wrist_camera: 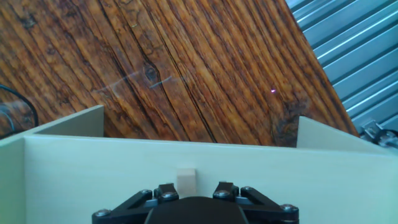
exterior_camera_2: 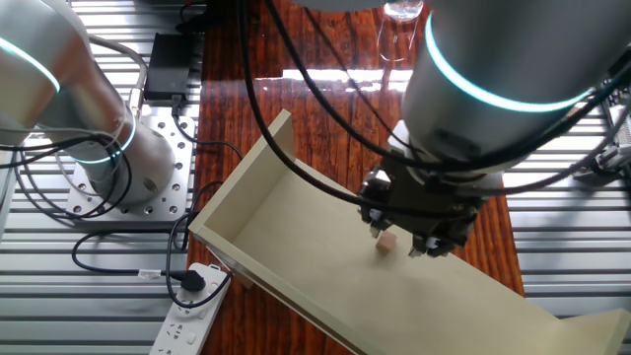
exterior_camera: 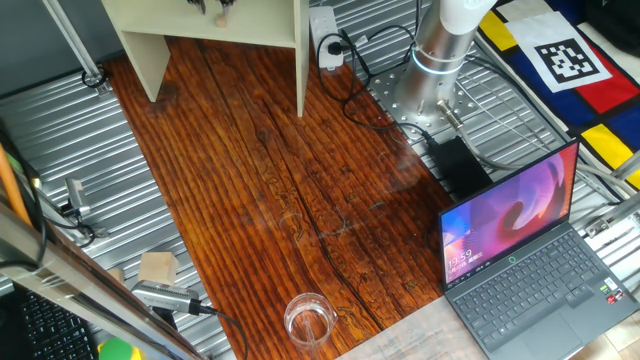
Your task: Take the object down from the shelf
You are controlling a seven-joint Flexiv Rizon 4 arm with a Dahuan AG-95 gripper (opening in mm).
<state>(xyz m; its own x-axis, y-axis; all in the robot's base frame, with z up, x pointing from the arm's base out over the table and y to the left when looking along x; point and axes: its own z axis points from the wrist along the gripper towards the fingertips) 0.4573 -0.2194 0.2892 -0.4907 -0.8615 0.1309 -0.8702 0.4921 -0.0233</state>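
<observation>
The shelf [exterior_camera_2: 286, 232] is a cream-beige board unit on the wooden table; it also shows in one fixed view [exterior_camera: 225, 30] and in the hand view [wrist_camera: 261, 168]. The object [exterior_camera_2: 387, 242] is a tiny pale tan piece standing on the shelf's top board. My gripper [exterior_camera_2: 402, 243] hangs right over it, jaws open. In the hand view the object [wrist_camera: 186, 178] stands between the two black jaws, nearer the left one, with a gap on each side. My gripper [wrist_camera: 194, 188] holds nothing. In one fixed view only the fingertips [exterior_camera: 214, 5] show at the top edge.
A clear glass cup [exterior_camera: 309, 320] stands at the table's near edge, also in the other fixed view [exterior_camera_2: 399, 10]. An open laptop [exterior_camera: 530, 260], a flat tan square block [exterior_camera: 158, 267], a power strip [exterior_camera_2: 187, 306], cables and the arm's base [exterior_camera_2: 108, 148] surround the table.
</observation>
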